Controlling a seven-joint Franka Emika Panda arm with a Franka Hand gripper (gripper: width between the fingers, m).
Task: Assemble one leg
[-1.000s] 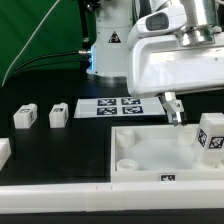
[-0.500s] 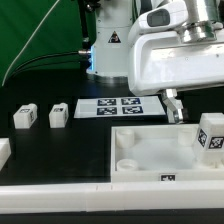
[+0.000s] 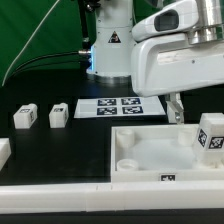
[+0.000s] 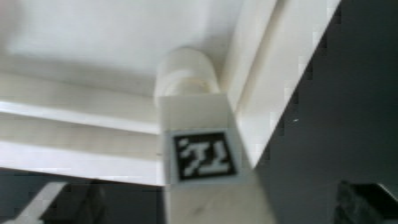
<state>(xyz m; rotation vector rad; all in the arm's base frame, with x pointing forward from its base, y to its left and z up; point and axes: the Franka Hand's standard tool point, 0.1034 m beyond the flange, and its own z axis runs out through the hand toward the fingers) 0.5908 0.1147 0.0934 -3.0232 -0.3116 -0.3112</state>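
Observation:
A white square-section leg (image 3: pixel 211 136) with a tag mark stands upright on the large white panel (image 3: pixel 150 150) at the exterior view's right. My gripper (image 3: pixel 195 116) hangs just above it. One finger (image 3: pixel 177 109) shows beside the leg and the other is hidden. In the wrist view the leg (image 4: pixel 201 150) lies between my gripper's (image 4: pixel 205 212) two fingertips (image 4: pixel 45 205), with a gap on each side. The gripper is open and empty. Two more legs (image 3: pixel 24 117) (image 3: pixel 57 115) lie at the left.
The marker board (image 3: pixel 118 107) lies behind the panel. A white part (image 3: pixel 3 152) sits at the far left edge. A long white bar (image 3: pixel 90 196) runs along the front. The robot base (image 3: pixel 108 45) stands at the back.
My gripper has shifted a little toward the exterior view's right, closer over the standing leg. The parts have not moved.

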